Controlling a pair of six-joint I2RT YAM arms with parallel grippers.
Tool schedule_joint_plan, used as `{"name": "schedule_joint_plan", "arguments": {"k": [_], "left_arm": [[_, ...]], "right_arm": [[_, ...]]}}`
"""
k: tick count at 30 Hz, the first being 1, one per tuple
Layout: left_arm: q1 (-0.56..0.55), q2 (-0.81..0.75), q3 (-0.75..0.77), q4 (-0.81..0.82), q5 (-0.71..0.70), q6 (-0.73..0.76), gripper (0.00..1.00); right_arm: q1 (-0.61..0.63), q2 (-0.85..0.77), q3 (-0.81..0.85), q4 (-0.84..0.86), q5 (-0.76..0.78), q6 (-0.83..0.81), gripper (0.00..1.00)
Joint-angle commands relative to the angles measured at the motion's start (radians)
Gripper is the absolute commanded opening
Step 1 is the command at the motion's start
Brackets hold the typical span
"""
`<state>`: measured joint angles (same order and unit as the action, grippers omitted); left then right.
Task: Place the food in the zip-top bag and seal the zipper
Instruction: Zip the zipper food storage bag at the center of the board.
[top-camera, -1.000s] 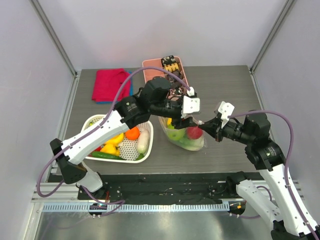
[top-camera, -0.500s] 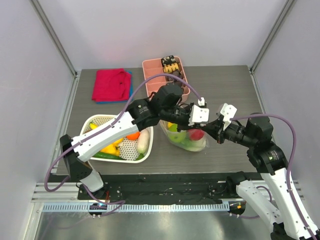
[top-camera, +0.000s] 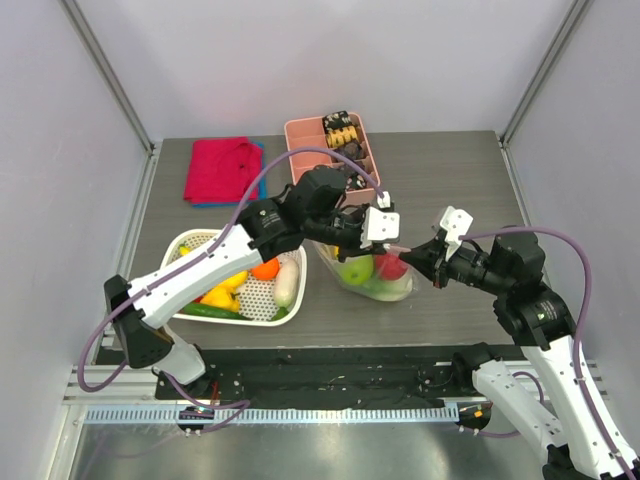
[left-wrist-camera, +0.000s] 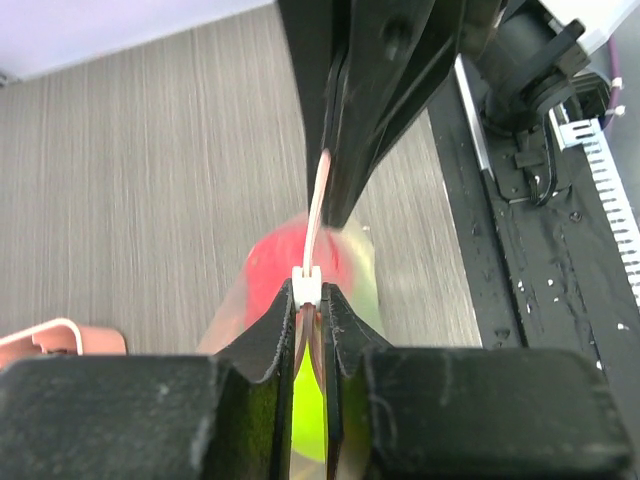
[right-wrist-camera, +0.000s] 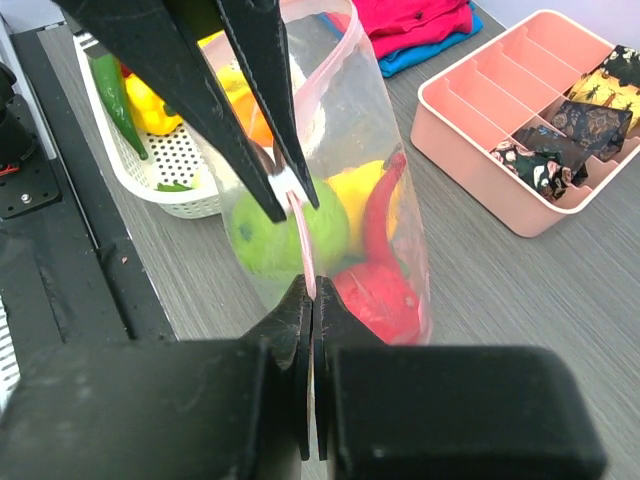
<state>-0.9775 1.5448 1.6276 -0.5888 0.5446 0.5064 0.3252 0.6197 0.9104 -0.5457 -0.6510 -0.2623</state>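
Observation:
The clear zip-top bag (top-camera: 368, 272) hangs between both grippers, just above the table. It holds a green apple (top-camera: 356, 269), a red fruit (top-camera: 390, 266) and a yellow pepper (right-wrist-camera: 350, 190). My left gripper (top-camera: 390, 241) is shut on the pink zipper (left-wrist-camera: 319, 200) at its white slider (left-wrist-camera: 307, 286). My right gripper (top-camera: 409, 253) is shut on the zipper's end (right-wrist-camera: 305, 240), a short way from the left fingers (right-wrist-camera: 200, 90). In the wrist views the left gripper (left-wrist-camera: 310, 300) and right gripper (right-wrist-camera: 311, 300) face each other along the strip.
A white mesh basket (top-camera: 190, 240) with an orange, yellow and green food stands left of the bag. A pink compartment tray (top-camera: 300, 130) with snack pieces is behind it. Red and blue cloths (top-camera: 220, 168) lie at the back left.
My left gripper was open near the right gripper half a second ago, then came down and closed on the slider. The right gripper has held its grip.

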Motion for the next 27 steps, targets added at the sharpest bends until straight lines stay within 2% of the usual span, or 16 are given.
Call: {"name": "schedule_joint_plan", "arguments": {"k": [1, 11, 27], "left_arm": [[0.043, -0.071, -0.028, -0.043, -0.032, 0.029, 0.07], [0.14, -0.117, -0.055, -0.123, -0.049, 0.073, 0.07], [0.325, -0.173, -0.083, -0.23, -0.026, 0.139, 0.07]], "right_arm": [[0.0, -0.017, 0.022, 0.043, 0.051, 0.012, 0.01], [0.0, -0.021, 0.022, 0.024, 0.217, 0.005, 0.01], [0.0, -0.037, 0.044, -0.033, 0.324, -0.023, 0.01]]}}
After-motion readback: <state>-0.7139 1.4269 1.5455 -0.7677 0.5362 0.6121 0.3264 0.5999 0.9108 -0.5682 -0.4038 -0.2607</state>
